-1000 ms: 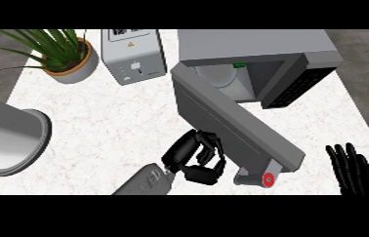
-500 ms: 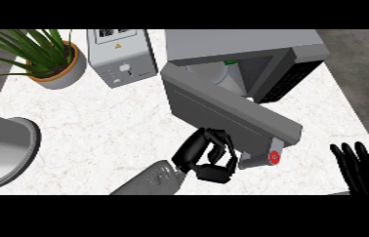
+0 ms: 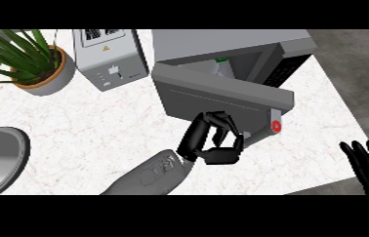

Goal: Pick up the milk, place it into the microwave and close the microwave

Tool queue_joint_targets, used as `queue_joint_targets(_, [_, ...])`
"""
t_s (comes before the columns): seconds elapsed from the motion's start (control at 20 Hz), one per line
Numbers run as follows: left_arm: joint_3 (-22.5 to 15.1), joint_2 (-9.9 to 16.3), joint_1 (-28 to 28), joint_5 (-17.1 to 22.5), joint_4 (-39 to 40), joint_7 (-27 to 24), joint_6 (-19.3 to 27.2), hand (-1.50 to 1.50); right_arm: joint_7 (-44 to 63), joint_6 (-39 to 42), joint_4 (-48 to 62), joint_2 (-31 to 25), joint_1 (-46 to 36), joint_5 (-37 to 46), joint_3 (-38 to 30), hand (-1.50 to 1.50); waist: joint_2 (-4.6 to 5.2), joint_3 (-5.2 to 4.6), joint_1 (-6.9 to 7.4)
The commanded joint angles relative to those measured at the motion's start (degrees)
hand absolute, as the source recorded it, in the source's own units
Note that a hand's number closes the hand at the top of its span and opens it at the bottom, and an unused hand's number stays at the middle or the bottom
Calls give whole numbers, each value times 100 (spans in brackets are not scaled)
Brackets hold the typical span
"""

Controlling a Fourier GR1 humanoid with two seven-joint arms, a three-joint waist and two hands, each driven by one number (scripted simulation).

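Left hand: glossy black, fingers curled in toward the thumb with nothing held between them. Its fingertips lie against the lower face of the microwave door; whether they press on it or merely overlap it in this view cannot be told. The grey, smooth forearm enters from the lower edge and is cut off there.

The door is a flat grey slab, standing partly ajar at an angle across the front of the microwave. The round red end of the handle bar sits at the door's right end. The microwave body is a plain grey box with a dark, ribbed panel on its right side.

The milk is inside the microwave cavity. Only its pale upper part with a small green top shows above the door's edge; the remainder is hidden behind the door, so its shape cannot be made out.

Right hand: at the view's right edge, black fingers straight and pointing up, resting, partly cut off.

The counter is white stone with faint veining. On it, left of the microwave, stands a boxy grey toaster with dark top slots. Further left, a spiky green plant in a light grey pot with a tan rim, leaves cropped. A rounded grey metal object is cut off at the left edge and cannot be identified.
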Motion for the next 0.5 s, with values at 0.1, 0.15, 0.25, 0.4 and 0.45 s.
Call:
queue_joint_targets(0.1, [124, -13, -644, 683, 83, 200, 688, -150, 148, -2, -113, -175, -190, -247, -261, -150, 26, 14, -199])
queue_joint_targets(0.15, [70, -13, -610, 740, 189, 138, 629, -150, 207, -4, -162, -207, -360, -258, -209, -150, 90, 5, -220])
queue_joint_targets(0.25, [141, -13, -833, 913, 292, 301, 786, -150, 250, -46, -187, -493, -565, -165, -552, -150, 88, 6, -230])
queue_joint_targets(0.4, [238, -13, -921, 1058, 486, 325, 940, -150, 63, -342, -471, -932, -851, 660, -1169, 150, 80, -13, -351])
queue_joint_targets(0.45, [320, -14, -942, 1154, 487, 261, 1059, -150, 4, -328, -481, -1001, -882, 695, -1240, 150, 93, -10, -410])
